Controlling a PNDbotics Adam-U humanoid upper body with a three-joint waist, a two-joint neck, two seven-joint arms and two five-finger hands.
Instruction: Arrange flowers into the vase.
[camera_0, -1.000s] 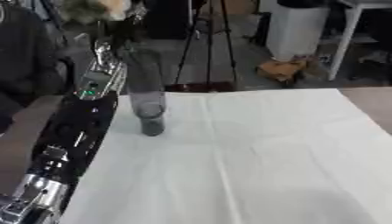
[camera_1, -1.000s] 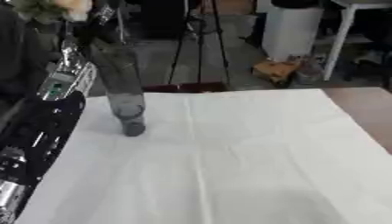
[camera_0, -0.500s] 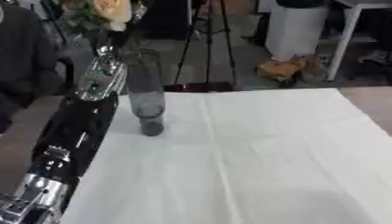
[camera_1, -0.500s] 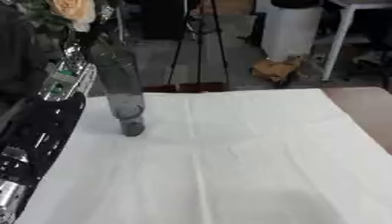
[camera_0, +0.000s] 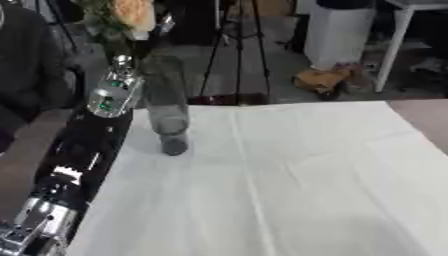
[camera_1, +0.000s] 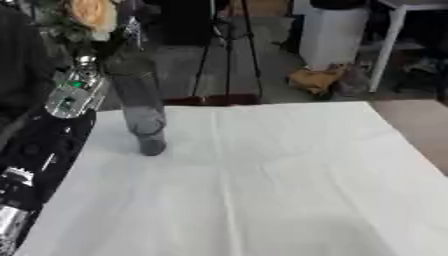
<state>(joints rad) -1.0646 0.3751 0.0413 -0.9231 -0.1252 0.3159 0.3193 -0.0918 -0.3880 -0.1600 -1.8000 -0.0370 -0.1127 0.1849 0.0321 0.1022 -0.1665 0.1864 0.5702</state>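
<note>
A tall grey glass vase (camera_0: 166, 107) is standing upright toward the far left of the table (camera_0: 289, 190), which is lying under a white cloth. The robot's left arm (camera_0: 83, 155) is reaching up along the left edge, and its left hand (camera_0: 131, 42) is lowering a peach-coloured flower (camera_0: 131, 12) with green leaves above and just left of the vase mouth, though how its fingers are closing on the stem cannot be told, since blur and leaves are hiding them. The right hand is showing in neither view, and a tripod (camera_0: 234, 50) is standing on the floor beyond the far edge.
</note>
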